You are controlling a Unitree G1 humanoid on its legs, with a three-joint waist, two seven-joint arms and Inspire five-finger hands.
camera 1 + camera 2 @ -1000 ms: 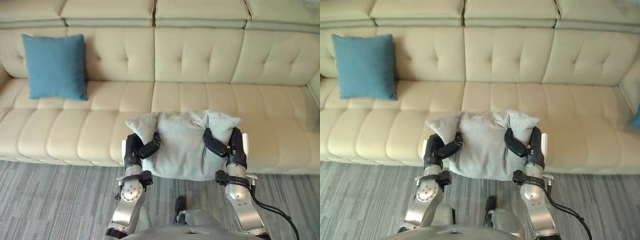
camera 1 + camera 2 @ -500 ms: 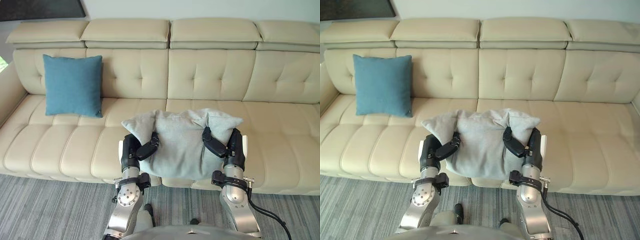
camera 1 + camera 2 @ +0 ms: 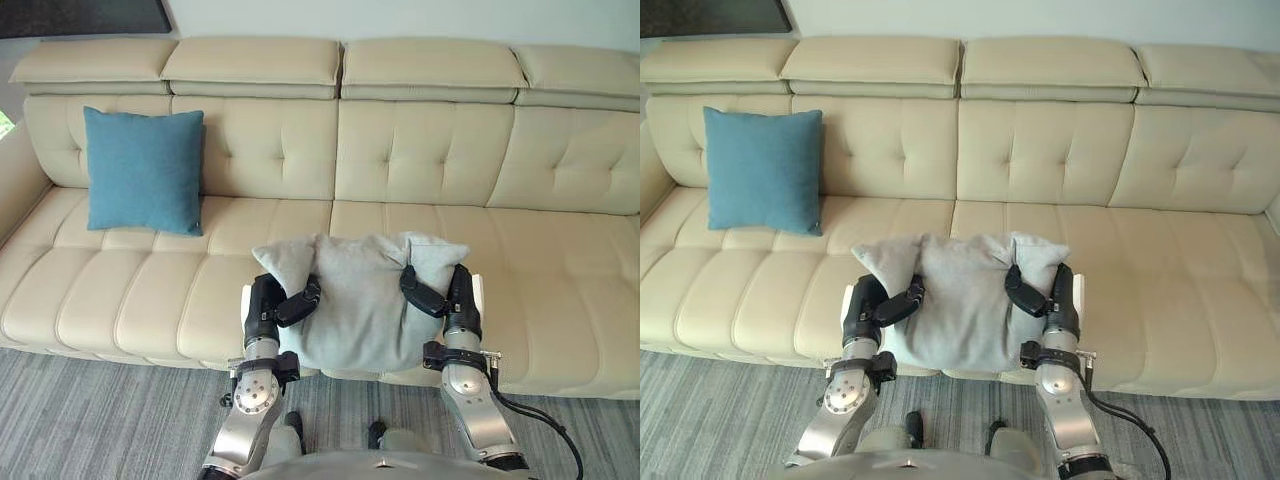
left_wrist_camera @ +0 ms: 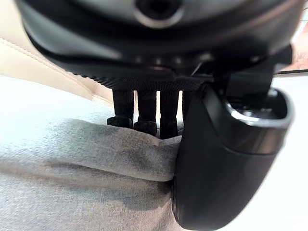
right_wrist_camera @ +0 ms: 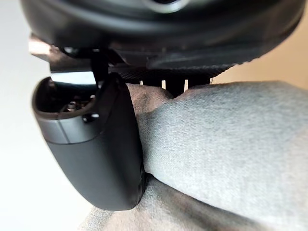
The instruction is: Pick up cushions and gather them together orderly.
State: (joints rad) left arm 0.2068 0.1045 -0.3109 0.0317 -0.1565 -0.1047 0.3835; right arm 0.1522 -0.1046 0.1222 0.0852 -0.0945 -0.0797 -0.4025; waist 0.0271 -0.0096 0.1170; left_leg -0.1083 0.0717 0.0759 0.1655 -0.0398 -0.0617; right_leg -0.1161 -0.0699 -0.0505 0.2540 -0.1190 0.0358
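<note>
At the sofa's (image 3: 560,300) front edge, I hold the grey cushion (image 3: 360,310) up between both hands.
My left hand (image 3: 268,305) and right hand (image 3: 455,298) each pinch one side of it. The wrist views show what the head views hide: the fingers (image 4: 147,109) curl behind a fold of cloth and the thumb (image 5: 96,149) presses it in front. Grey floor (image 3: 100,420) runs below the sofa's edge, and bare seat stretches on either side of my load. Farther back, the blue cushion (image 3: 143,170) stands upright against the sofa's backrest near its left end, well apart.
</note>
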